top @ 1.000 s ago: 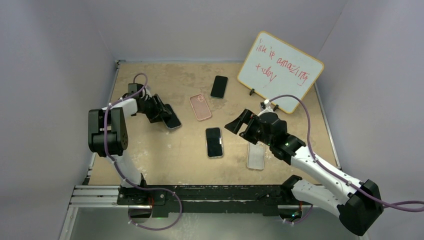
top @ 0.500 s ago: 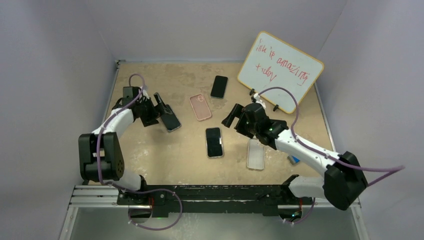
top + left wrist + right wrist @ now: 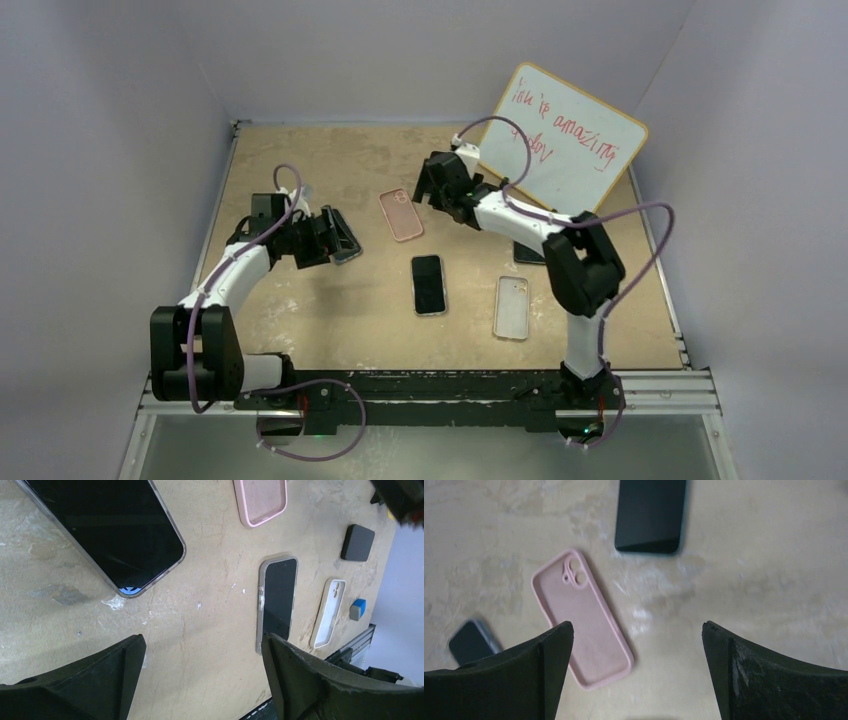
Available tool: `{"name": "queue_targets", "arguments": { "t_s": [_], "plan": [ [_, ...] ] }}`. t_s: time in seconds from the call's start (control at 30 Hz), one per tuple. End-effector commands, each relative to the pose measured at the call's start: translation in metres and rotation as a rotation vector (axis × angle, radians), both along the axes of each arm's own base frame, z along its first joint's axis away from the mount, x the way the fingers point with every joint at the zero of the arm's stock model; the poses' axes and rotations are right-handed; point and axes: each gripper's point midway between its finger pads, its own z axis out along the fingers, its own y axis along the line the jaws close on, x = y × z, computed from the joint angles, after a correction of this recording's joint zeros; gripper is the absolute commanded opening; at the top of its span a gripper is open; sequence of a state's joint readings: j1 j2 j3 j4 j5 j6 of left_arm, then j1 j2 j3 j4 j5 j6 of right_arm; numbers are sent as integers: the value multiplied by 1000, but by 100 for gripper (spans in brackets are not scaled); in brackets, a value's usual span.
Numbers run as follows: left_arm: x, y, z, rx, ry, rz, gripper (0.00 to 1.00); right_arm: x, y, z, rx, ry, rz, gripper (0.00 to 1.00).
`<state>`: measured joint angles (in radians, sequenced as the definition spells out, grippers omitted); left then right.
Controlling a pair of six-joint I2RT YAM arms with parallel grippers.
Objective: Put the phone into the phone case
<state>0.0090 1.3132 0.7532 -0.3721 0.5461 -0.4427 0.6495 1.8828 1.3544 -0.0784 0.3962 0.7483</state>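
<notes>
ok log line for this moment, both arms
left gripper: open, empty, beside black-screen phone | right gripper: open, empty, near pink phone case | pink phone case: empty

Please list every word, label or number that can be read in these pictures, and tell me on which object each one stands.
"is amazing": red handwriting, upper line on the whiteboard; the short word before it is unclear.
Lower line on the whiteboard: partly covered, seems to end in "day"; not surely readable.
Nothing else shows readable text.

L gripper (image 3: 336, 234) wide open, low; R gripper (image 3: 432, 186) wide open, arm stretched fwd.
</notes>
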Motion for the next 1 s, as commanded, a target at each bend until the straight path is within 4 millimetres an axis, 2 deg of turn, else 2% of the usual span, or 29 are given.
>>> {"name": "queue_targets", "arguments": {
  "t_s": [0.0, 0.07, 0.17, 0.33, 0.63, 0.97],
  "plan": [
    [-4, -5, 11, -11, -75, -56, 89, 47, 1, -1, -145, -53, -32, 99],
    [-4, -4, 18, -5, -107, -49, 89, 66, 10, -14, -155, -44, -26, 99],
    [-5, -4, 20, -5, -115, -54, 90, 91, 11, -28, -209, -51, -52, 98],
    [-5, -6, 18, -15, -104, -61, 90, 114, 5, -41, -291, -60, -84, 98],
    [-3, -3, 17, 1, -102, -48, 90, 122, -1, -68, -287, -20, -45, 99],
    [3, 3, 15, 28, -99, -6, 89, 121, 0, -100, -285, 42, 1, 88]
  ]
}}
